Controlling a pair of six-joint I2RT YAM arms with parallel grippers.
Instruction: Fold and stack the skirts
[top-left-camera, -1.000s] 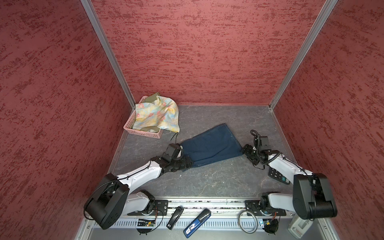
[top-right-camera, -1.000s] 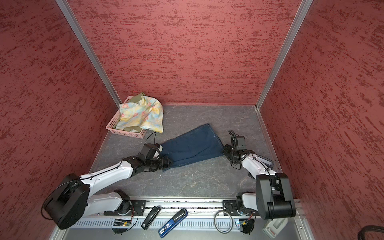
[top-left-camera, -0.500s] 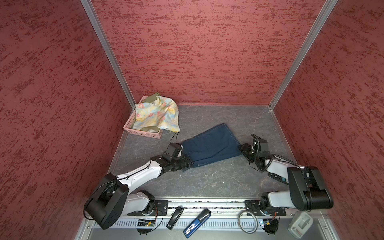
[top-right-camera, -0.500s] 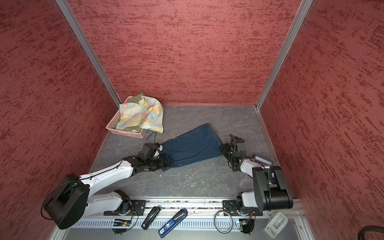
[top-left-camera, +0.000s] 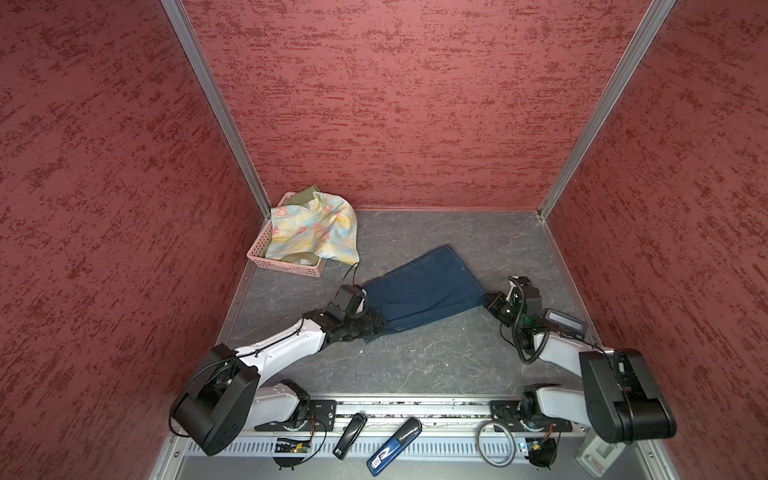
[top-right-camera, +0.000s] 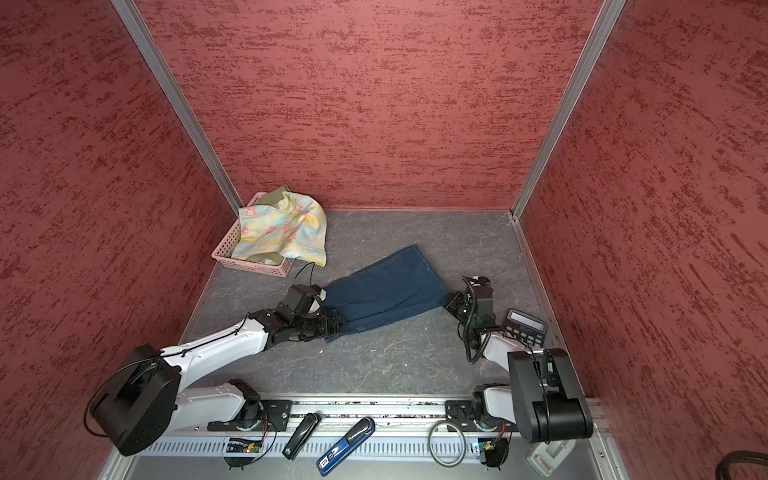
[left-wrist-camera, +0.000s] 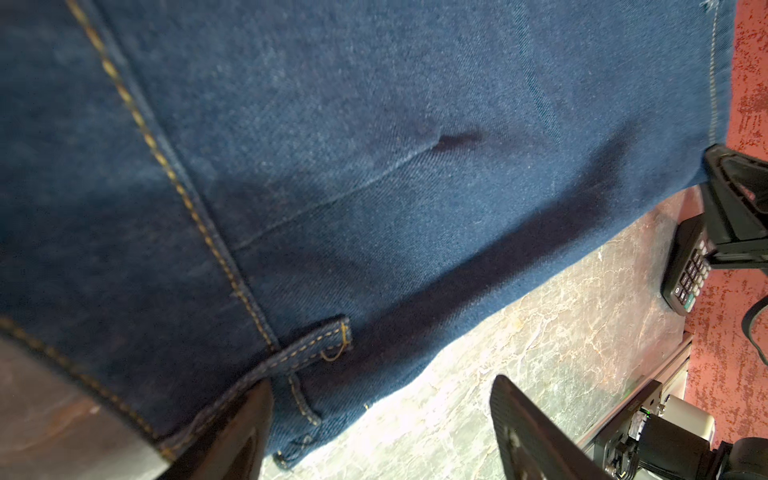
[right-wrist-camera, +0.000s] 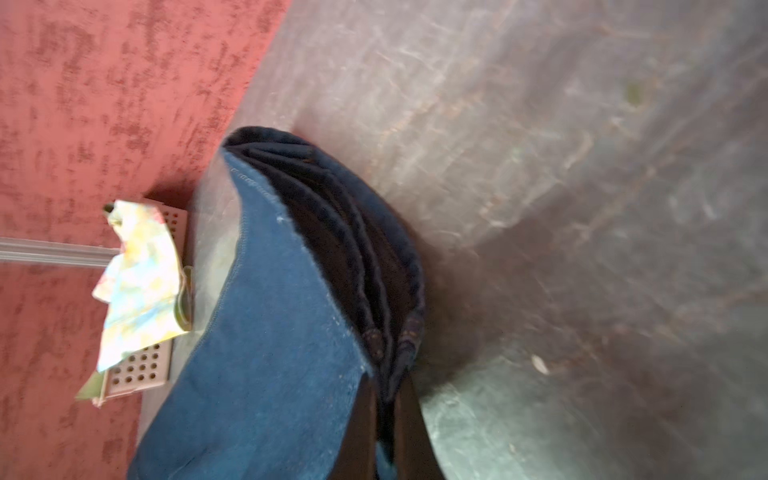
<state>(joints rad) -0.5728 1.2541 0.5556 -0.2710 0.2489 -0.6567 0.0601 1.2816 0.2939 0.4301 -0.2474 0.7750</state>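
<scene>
dark blue denim skirt (top-left-camera: 419, 291) lies at centre of grey table (top-left-camera: 415, 361). right tool (right-wrist-camera: 384, 399) clamped on its hem corner; left tool (left-wrist-camera: 382, 424) jaws apart at waistband. pastel floral skirt (top-left-camera: 311, 228) over olive green skirt (top-left-camera: 305, 195), in pink perforated plastic basket (top-left-camera: 259, 245), far left corner.

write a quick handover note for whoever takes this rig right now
Left gripper: open at the waistband corner of the denim skirt, gripping nothing.
Right gripper: shut on that skirt's hem corner.
Floral skirt drapes over the pink basket; olive skirt lies under it.
Done: denim skirt out on the table.
Left: fold it, fold the other two, stack all three.
</scene>
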